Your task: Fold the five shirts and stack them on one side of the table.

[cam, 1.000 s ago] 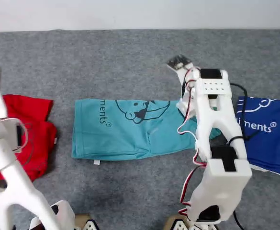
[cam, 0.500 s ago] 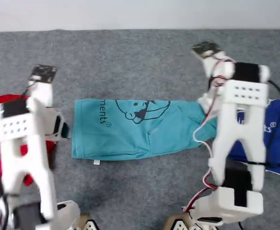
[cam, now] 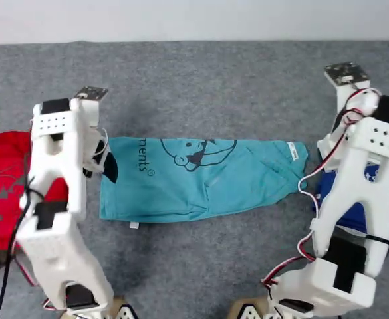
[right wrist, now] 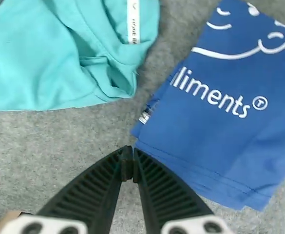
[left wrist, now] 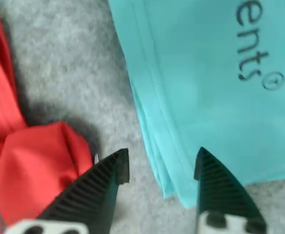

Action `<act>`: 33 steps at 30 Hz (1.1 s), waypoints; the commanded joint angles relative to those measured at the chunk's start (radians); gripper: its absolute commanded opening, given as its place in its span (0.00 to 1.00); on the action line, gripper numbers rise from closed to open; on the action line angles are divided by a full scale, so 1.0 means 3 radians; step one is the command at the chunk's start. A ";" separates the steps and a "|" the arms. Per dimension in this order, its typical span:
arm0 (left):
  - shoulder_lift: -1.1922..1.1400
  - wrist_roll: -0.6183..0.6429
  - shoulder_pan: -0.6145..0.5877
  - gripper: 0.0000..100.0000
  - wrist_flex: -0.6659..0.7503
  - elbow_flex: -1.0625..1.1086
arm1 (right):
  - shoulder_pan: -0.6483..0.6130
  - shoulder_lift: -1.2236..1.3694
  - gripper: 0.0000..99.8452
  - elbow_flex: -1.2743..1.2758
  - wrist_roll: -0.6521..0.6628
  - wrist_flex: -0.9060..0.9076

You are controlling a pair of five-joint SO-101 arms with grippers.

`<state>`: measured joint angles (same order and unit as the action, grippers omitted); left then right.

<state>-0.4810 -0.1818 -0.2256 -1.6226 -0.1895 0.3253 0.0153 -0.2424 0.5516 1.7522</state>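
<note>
A teal shirt (cam: 194,176) lies folded into a long strip across the middle of the grey table, also seen as teal shirt (left wrist: 215,87) and teal shirt (right wrist: 59,53). A red shirt (cam: 4,179) lies crumpled at the left; red shirt (left wrist: 25,156) is close by my left gripper. A folded blue shirt (right wrist: 230,112) lies at the right, blue shirt (cam: 380,193) partly hidden by the arm. My left gripper (left wrist: 159,163) hangs open over the teal shirt's left edge. My right gripper (right wrist: 127,163) is shut, empty, above the gap between teal and blue shirts.
The grey felt table (cam: 194,80) runs bare along the back, up to a white wall. The two arm bases stand at the front edge. A white label (right wrist: 133,22) shows on the teal shirt's right end.
The left arm has swung right, from over the red shirt to the teal shirt's left edge. The right arm has moved right and back, off the teal shirt's right end, uncovering it.
</note>
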 commanded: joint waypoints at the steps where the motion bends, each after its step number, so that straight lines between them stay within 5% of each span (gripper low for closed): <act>1: -0.0348 0.0031 0.0031 0.23 -0.0184 -0.0570 | 0.0100 -0.0197 0.01 -0.0164 0.0020 0.0130; 10: -0.1401 0.0322 0.0245 0.21 -0.0389 -0.1271 | 0.0146 -0.0197 0.01 -0.0164 0.0031 0.0130; 18: -0.1637 0.0389 0.0414 0.03 -0.0440 -0.1455 | 0.0151 -0.0197 0.01 -0.0179 0.0031 0.0125; 33: -0.0348 0.0251 0.0220 0.00 -0.0445 -0.0852 | 0.0734 -0.0197 0.01 -0.0261 0.0537 0.0100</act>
<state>-0.7419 -0.0944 -0.1197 -1.7285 -0.4457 0.4956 0.0153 -0.2424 0.6820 1.7522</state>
